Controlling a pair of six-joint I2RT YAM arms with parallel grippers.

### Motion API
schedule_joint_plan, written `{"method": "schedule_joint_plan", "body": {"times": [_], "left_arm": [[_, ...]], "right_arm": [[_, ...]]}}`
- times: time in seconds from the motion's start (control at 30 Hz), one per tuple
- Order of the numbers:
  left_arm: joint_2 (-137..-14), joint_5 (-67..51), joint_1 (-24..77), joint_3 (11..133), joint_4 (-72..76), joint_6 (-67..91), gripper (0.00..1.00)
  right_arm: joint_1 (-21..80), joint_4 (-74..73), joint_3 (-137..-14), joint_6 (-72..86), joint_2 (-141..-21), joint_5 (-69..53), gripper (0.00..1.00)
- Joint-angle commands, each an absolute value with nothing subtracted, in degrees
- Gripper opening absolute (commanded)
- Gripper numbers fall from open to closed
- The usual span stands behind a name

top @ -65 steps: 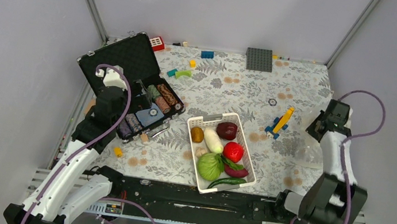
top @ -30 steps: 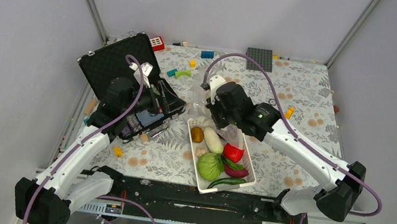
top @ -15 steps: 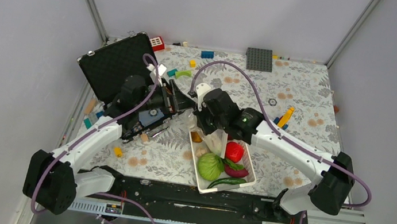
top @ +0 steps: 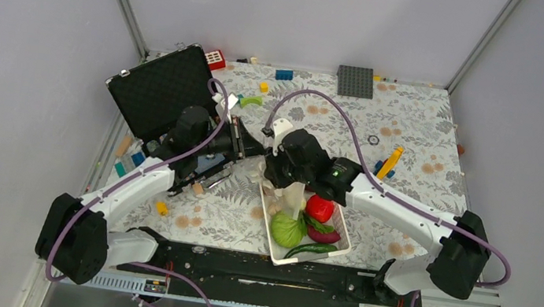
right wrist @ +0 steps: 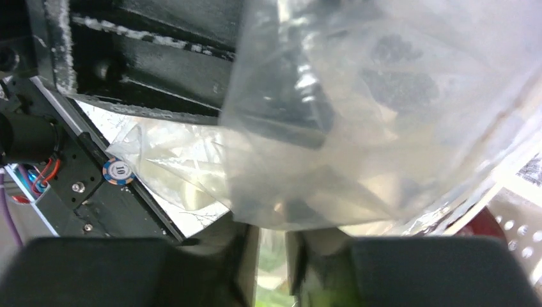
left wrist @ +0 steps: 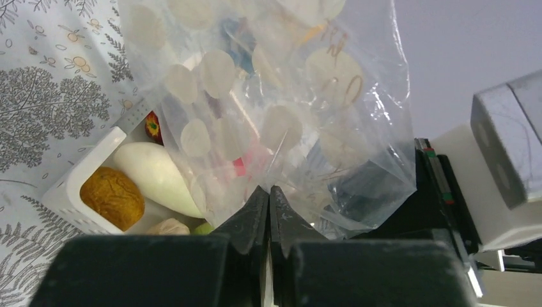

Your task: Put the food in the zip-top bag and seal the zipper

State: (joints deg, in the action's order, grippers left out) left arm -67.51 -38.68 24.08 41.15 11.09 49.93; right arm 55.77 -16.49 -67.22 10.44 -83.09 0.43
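The clear zip-top bag [left wrist: 275,96] hangs crumpled over the far end of the white basket [top: 339,246]; its zipper cannot be made out. My left gripper [left wrist: 269,190] is shut on a fold of the bag's film. My right gripper [right wrist: 271,246] sits at the top of the bag [right wrist: 383,128], its jaws a narrow gap apart, with the film draped over the tips. The basket holds food: white radish [left wrist: 156,176], brown oval [left wrist: 112,198], green cabbage [top: 288,229], red tomato [top: 320,207] and long green pepper [top: 312,248]. Both grippers meet at the basket's far left corner [top: 263,164].
An open black case [top: 158,87] with poker chips stands left of the basket, close behind the left arm. A grey baseplate [top: 355,81], a yellow toy [top: 386,167] and loose bricks lie on the patterned cloth at the back and right.
The right arm carried the bag from the far right to over the basket. The left arm reached right and shut on the bag. The right jaws parted slightly.
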Motion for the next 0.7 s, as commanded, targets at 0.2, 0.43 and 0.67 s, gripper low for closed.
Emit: {"method": "schedule_joint_plan", "body": {"times": [0.2, 0.43, 0.67], "left_arm": [[-61.78, -40.08, 24.29, 36.31, 11.99, 42.17, 0.00], [-57.50, -38.57, 24.34, 33.78, 8.18, 37.39, 0.00], [-56.80, -38.19, 24.32, 32.92, 7.76, 36.48, 0.00]], "right_arm": [[56.18, -14.27, -58.60, 20.17, -71.55, 18.80, 0.97], [51.43, -13.76, -48.55, 32.23, -64.14, 24.86, 1.00], [41.97, -0.62, -42.24, 38.71, -65.88, -1.86, 0.95]]}}
